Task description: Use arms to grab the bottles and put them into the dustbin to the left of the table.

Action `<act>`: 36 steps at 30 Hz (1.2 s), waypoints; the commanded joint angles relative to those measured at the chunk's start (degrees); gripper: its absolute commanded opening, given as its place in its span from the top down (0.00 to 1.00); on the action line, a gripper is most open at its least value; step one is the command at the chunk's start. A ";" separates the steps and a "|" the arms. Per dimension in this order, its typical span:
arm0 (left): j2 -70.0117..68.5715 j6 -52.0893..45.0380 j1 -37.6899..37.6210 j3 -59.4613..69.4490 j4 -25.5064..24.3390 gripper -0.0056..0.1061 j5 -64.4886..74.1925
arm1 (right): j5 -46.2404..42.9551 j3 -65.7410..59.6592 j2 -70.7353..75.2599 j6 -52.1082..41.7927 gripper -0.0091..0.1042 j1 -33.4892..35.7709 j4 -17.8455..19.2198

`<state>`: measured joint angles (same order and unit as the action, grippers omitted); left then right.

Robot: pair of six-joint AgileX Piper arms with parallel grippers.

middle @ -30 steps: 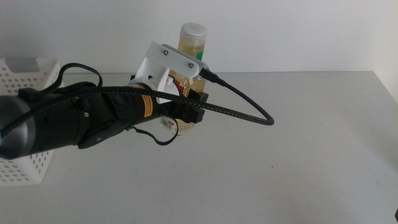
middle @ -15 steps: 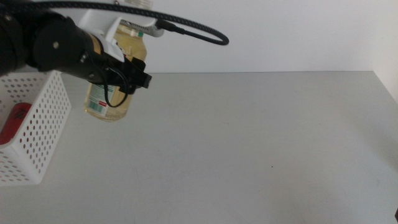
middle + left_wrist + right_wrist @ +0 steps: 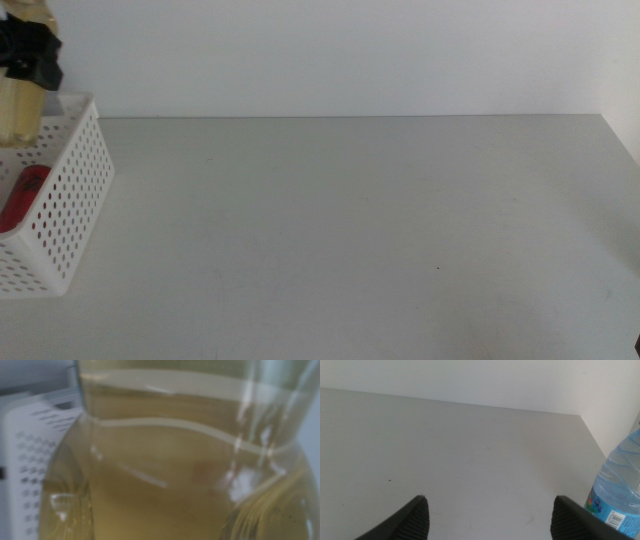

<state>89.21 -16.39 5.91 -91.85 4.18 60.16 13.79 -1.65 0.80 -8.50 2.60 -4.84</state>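
Observation:
At the top left corner of the middle view, my left gripper is shut on the bottle of yellow liquid, which hangs over the white perforated dustbin. A red can lies inside the dustbin. In the left wrist view the yellow bottle fills the picture and hides the jaws, with the dustbin wall beside it. My right gripper is open low over the table, with nothing between its jaws. A clear water bottle with a blue label stands close beside it, apart from the jaws.
The grey-white table runs wide to the right of the dustbin. A white wall rises behind the table's back edge. The right arm does not show in the middle view.
The left arm has swung left and up with the yellow bottle, from mid-table to above the dustbin, and has almost left the middle view.

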 commanded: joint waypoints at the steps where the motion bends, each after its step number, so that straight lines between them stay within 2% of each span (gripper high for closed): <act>1: -0.97 -0.22 4.31 -4.21 1.26 0.95 -3.97 | -4.12 0.55 1.19 -0.22 0.38 -0.26 0.69; 6: 3.91 -0.28 9.08 -5.23 4.09 0.95 -1.35 | -4.12 0.55 1.19 -0.22 0.38 -0.26 0.69; 17: 14.99 -0.20 9.64 -4.88 0.42 0.94 5.32 | -4.12 0.55 1.19 -0.22 0.38 -0.26 0.69; 21: 17.67 -1.36 9.64 -4.88 0.02 0.91 7.14 | -4.12 0.55 1.19 -0.22 0.38 -0.26 0.69; 25: 19.51 -2.02 9.64 -4.88 0.02 0.79 9.49 | -4.12 0.55 1.19 -0.22 0.38 -0.26 0.69; 28: 19.79 -2.02 9.53 -4.88 0.50 0.65 9.58 | -4.12 0.55 1.19 -0.22 0.38 -0.26 0.69; 36: 19.79 -3.63 9.53 -4.88 1.10 0.17 9.58 | -4.12 0.55 1.19 -0.22 0.38 -0.26 0.69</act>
<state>113.13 -19.82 15.46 -94.53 4.18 70.04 13.79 -1.65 0.80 -8.50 2.60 -4.84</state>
